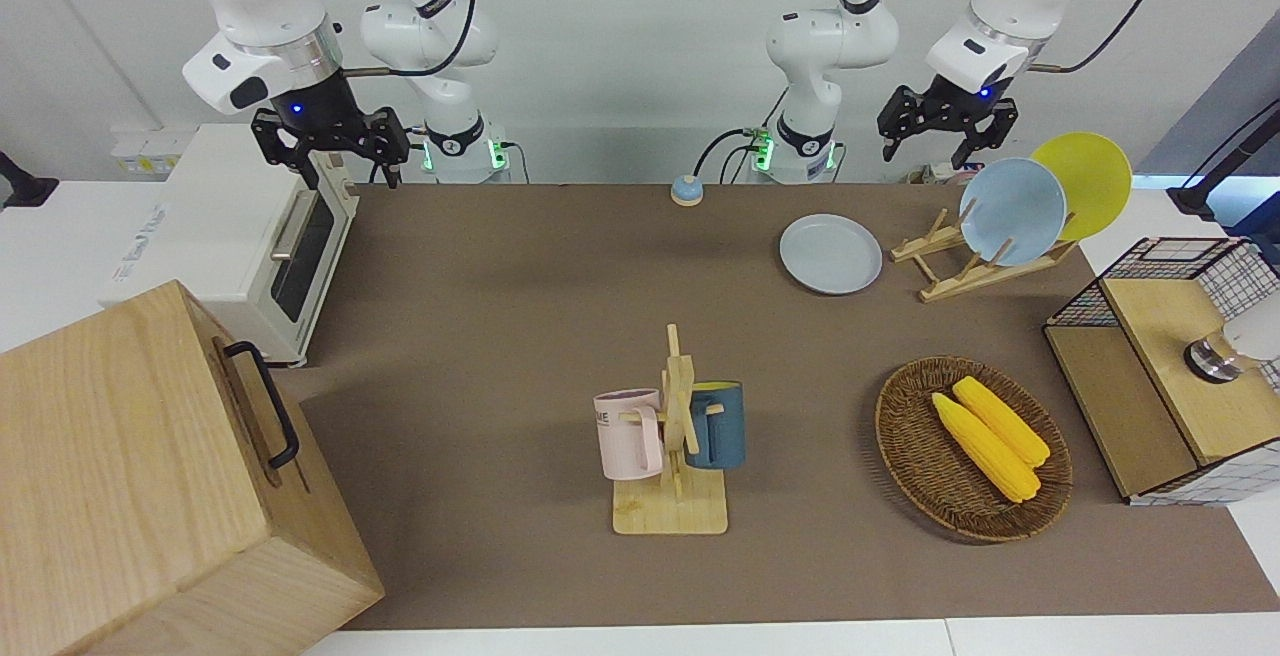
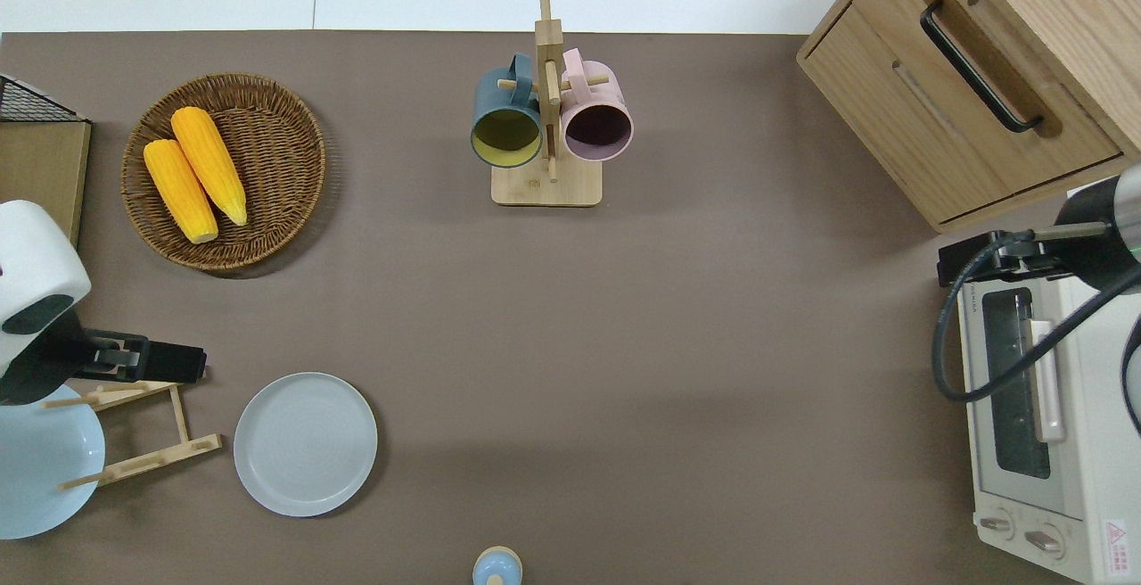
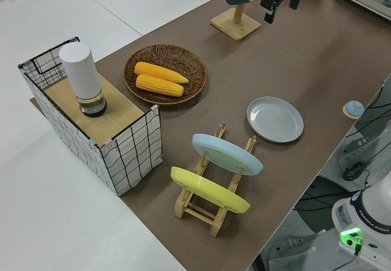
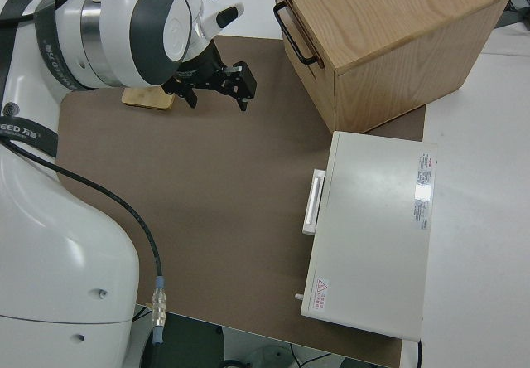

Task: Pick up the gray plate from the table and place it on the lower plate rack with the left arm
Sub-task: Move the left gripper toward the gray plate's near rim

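The gray plate [image 1: 830,253] [image 2: 305,443] [image 3: 275,119] lies flat on the brown mat. Beside it, toward the left arm's end of the table, stands the lower plate rack [image 1: 975,274] [image 2: 143,460] [image 3: 211,213]. A light blue plate [image 1: 1012,211] and a yellow plate [image 1: 1090,171] lean in its slots. My left gripper [image 1: 928,148] [image 2: 151,362] hangs open in the air over the rack's end farther from the robots, holding nothing. The right arm is parked, its gripper [image 1: 345,171] [image 4: 217,99] open.
A mug stand [image 1: 672,511] with a pink and a blue mug is mid-table. A wicker basket [image 1: 905,436] holds two corn cobs. A wire-frame shelf [image 1: 1150,336] stands at the left arm's end. A toaster oven [image 1: 230,226] and wooden cabinet [image 1: 140,476] are at the right arm's end.
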Robot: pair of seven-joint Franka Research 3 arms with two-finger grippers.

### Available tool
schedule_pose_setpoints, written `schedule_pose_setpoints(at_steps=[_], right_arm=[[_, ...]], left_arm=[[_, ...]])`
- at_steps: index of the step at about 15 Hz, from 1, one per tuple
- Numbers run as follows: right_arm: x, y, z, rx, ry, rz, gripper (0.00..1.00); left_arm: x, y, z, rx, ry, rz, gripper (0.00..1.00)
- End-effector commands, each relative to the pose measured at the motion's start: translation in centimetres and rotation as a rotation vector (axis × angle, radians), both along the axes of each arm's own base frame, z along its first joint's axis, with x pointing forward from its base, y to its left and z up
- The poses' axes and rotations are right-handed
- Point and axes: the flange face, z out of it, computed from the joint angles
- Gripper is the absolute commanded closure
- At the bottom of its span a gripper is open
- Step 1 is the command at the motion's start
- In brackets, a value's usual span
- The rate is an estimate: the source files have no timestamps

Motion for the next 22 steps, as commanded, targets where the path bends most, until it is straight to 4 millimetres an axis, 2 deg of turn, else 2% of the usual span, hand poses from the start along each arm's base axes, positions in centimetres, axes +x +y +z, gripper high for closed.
schedule_pose_setpoints(at_steps=[1,11,16,19,22], right_arm=[[0.0,0.1,0.3,0.003,-0.005,-0.002,0.017],[0.0,0.1,0.3,0.003,-0.005,-0.002,0.017],[0.0,0.1,0.3,0.003,-0.005,-0.002,0.017],[0.0,0.1,0.3,0.003,-0.005,-0.002,0.017],[0.0,0.1,0.3,0.003,-0.005,-0.002,0.017]], left_arm=[[-1.4,-0.6,-0.8,0.055,0.035,-0.005,0.0],[-1.8,-0.6,-1.2,0.048,0.045,-0.001,0.0],[-2.1,-0.5,-4.5,0.049,0.055,-0.001,0.0],[-3.8,-0.3,-9.1,0.052,0.022,-0.012,0.0],[-4.0,-0.2,-12.7,0.052,0.005,-0.012,0.0]])
